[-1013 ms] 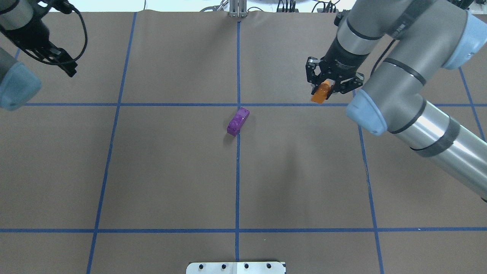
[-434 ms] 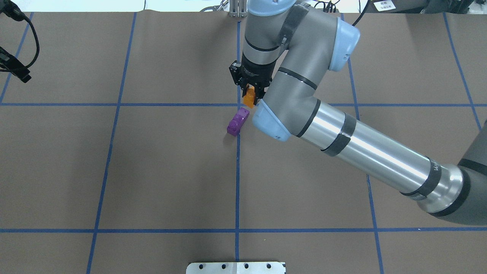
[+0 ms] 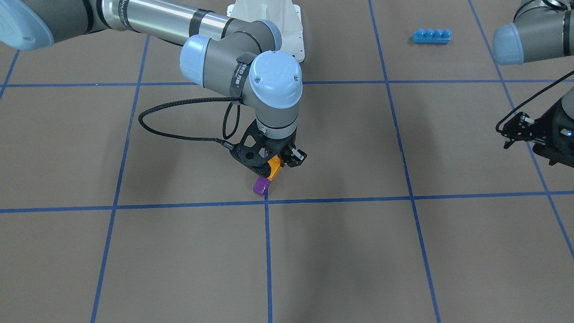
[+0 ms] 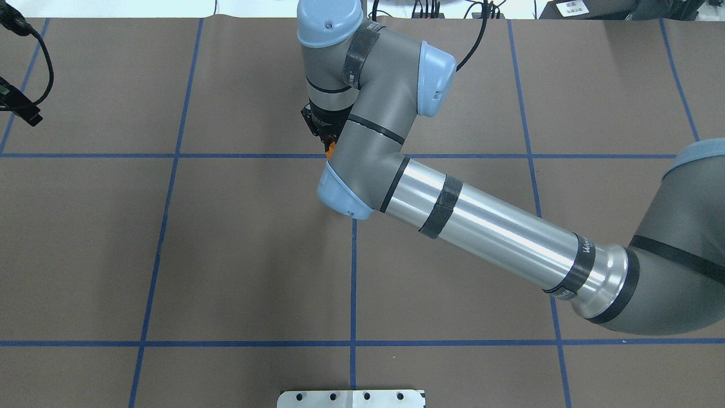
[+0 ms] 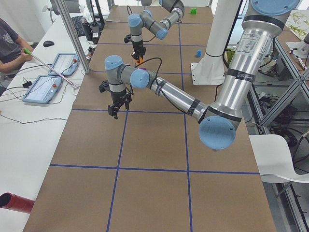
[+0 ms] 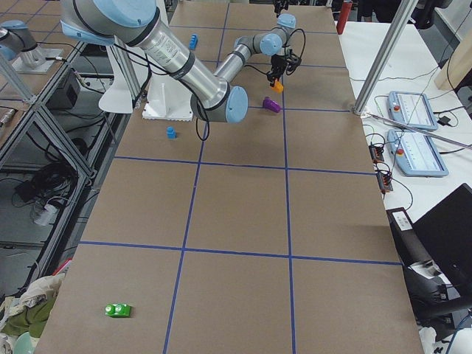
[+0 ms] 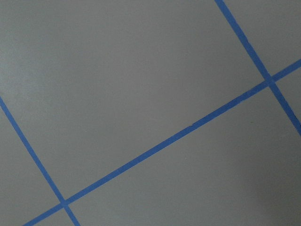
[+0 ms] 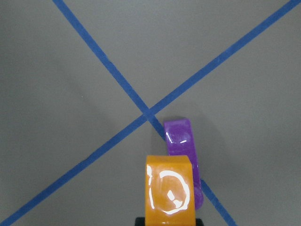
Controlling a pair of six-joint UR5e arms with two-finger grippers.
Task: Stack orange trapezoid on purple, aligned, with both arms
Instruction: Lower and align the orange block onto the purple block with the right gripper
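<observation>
Pinching orange trapezoid [image 3: 274,167] between right fingers [image 3: 259,169], held above purple [image 3: 260,185]

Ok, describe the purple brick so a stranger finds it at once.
On the brown table, find where the blue tape lines cross at the centre. The purple brick lies just on the robot's side of that crossing, under the right gripper. It is the only purple piece; the orange trapezoid above it is clamped in that gripper.

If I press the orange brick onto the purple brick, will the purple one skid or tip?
Likely to skid: the purple brick looks small, glossy and hard, lying loose on the table cover with nothing bracing it. Probably won't roll; its faces are flat.
</observation>
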